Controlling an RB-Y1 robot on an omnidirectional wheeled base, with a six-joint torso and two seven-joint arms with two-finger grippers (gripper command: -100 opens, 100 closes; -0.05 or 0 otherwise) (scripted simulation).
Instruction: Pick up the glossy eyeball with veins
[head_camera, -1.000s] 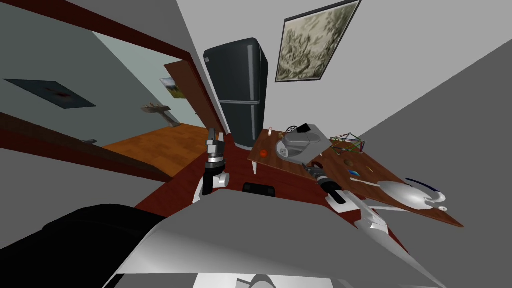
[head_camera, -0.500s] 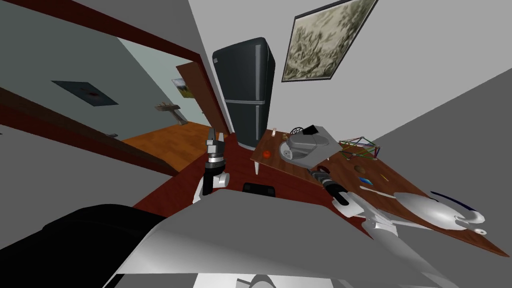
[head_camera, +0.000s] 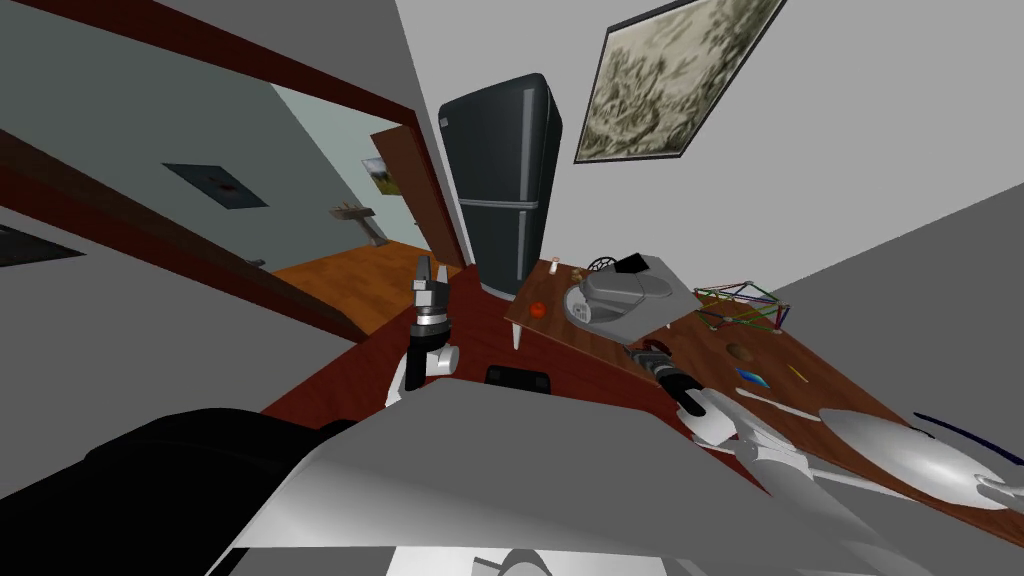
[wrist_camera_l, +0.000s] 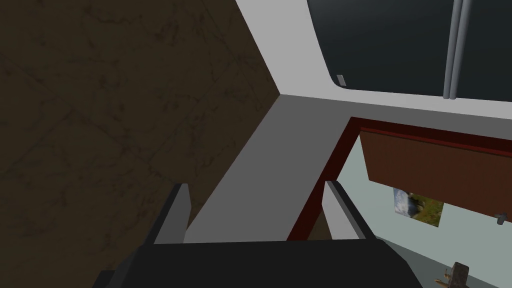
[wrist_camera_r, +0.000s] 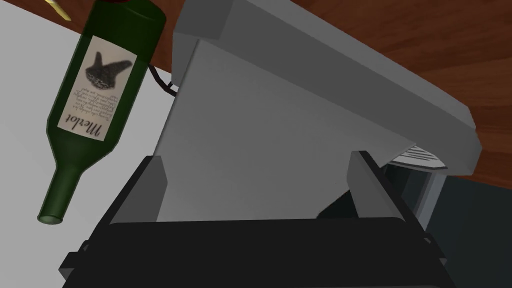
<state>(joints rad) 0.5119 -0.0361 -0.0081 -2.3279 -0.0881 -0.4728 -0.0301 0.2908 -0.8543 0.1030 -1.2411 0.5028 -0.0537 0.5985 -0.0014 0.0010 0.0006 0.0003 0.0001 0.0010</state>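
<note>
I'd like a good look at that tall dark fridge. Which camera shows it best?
The head view: it shows the fridge nearly whole, with both doors. The left wrist view catches one rounded corner and its handles. The right wrist view faces a grey appliance instead.

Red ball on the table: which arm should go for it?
Right, likely: right gripper, open, sits at the table bearing the red ball, beside the grey appliance; left gripper faces the doorway, off the table.

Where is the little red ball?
In the head view, the little red ball sits at the end of the brown table nearest the dark fridge, just left of the grey machine.
</note>
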